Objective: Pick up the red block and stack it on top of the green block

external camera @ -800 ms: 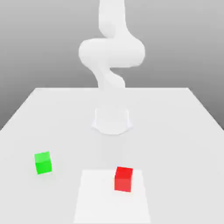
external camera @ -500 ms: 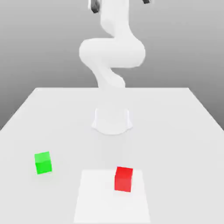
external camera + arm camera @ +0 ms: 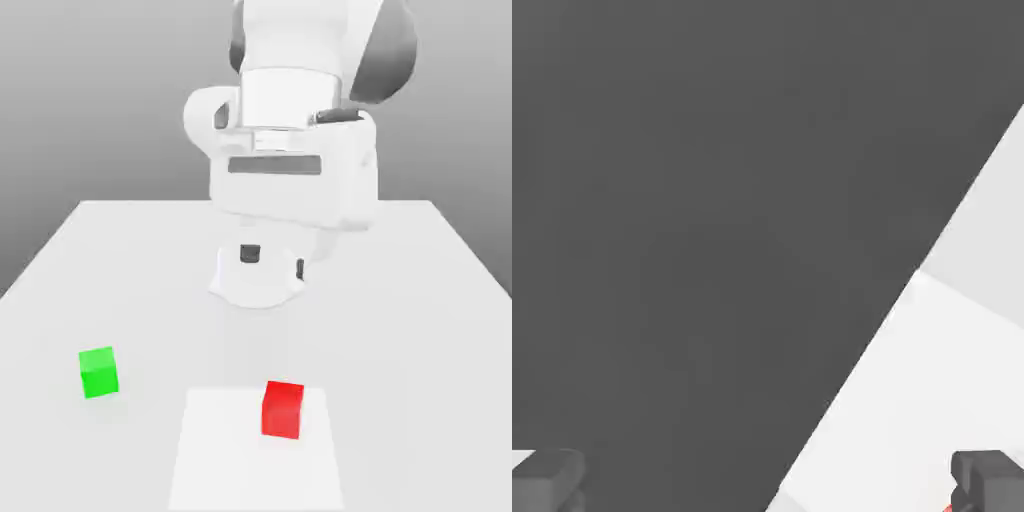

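Surface point(image 3: 400, 300): broad, pale, level; it lies below the pincer and carries both blocks. Arm point(image 3: 295, 35): reaches out over it, its hand end pointing down.

White patch point(image 3: 215, 470): a paler four-sided area of the surface, lower than the pincer and nearer the exterior camera.

Pincer point(image 3: 275, 261): open, its two fingertips well apart with nothing between them. It is raised above the surface, touching neither block.

Red block point(image 3: 283, 411): upright on the white patch, lower than the pincer and on the exterior camera's side of it. In the hand view a sliver of red shows beside one fingertip. Green block point(image 3: 99, 372): sits directly on the surface, off toward the exterior view's left from the pincer, well apart from the red block. Its top face is bare.

Step in hand, as judged: the approach to the red block, before any grasp. Task at its start; no stacking done.

Next move calls for: bring the pincer out over the red block, turn it to match a pair of side faces, then descend straight with the jaws wide and close. Risk: coming down off-centre, one fingertip could land on the block's top or nudge it askew. Lift and carry to the green block follow only after a firm grip.
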Motion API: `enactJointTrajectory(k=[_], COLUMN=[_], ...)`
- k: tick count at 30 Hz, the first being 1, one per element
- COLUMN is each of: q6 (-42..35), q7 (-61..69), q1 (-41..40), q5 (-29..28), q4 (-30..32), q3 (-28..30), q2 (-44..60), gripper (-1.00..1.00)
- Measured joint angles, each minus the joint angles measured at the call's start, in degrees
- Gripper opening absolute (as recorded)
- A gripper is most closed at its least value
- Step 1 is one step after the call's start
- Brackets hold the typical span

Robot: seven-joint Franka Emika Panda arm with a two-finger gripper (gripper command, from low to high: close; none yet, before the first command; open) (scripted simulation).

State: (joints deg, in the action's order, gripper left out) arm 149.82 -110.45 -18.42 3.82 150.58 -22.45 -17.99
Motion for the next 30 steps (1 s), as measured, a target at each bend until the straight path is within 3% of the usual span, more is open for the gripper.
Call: enactJointTrajectory(k=[15, 19, 23, 24, 30], q6=[10.45, 15.37, 20.69, 21.78, 22.43], q7=[-38.90, -47.61, -54.63, -55.09, -55.25], q1=[-5.02, -3.61, 4.75, 7.17, 8.35], q5=[-2.66, -12.54, -22.03, -22.67, -22.89], q4=[10.25, 9.60, 8.35, 8.18, 8.09], q3=[-6.72, -2.90, 7.65, 10.22, 11.47], q2=[16.57, 23.37, 30.27, 31.48, 32.08], gripper=[0.00, 0.00, 0.00, -1.00, -1.00])
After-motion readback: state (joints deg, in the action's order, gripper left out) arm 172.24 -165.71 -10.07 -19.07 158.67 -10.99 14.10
